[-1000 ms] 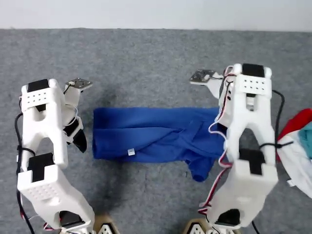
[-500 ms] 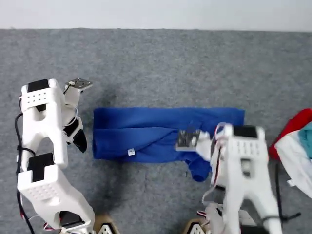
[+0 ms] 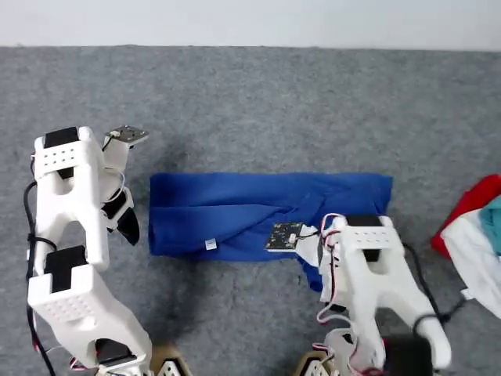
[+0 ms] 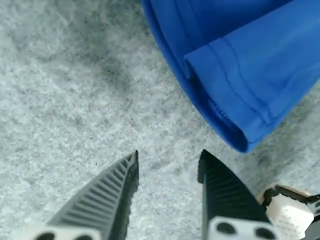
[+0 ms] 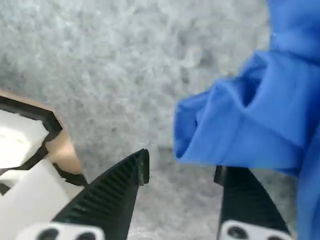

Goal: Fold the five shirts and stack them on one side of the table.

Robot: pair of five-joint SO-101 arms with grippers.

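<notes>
Blue shirt (image 3: pixel 258 215) part-folded, sleeve loose

Lies in a long band across the grey bench (image 3: pixel 274 102). Left tool (image 4: pixel 167 170) jaws apart, empty, just beside the shirt's end; right tool (image 5: pixel 182 172) jaws apart, empty, at the bunched sleeve (image 5: pixel 225 130). Risk: pinching one layer only, dragging the fold open. Remaining shirts (image 3: pixel 473 235) cut off at bench edge; count unclear.

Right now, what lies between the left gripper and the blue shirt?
Bare grey mat, seen in the left wrist view, separates the left gripper from the blue shirt.
</notes>
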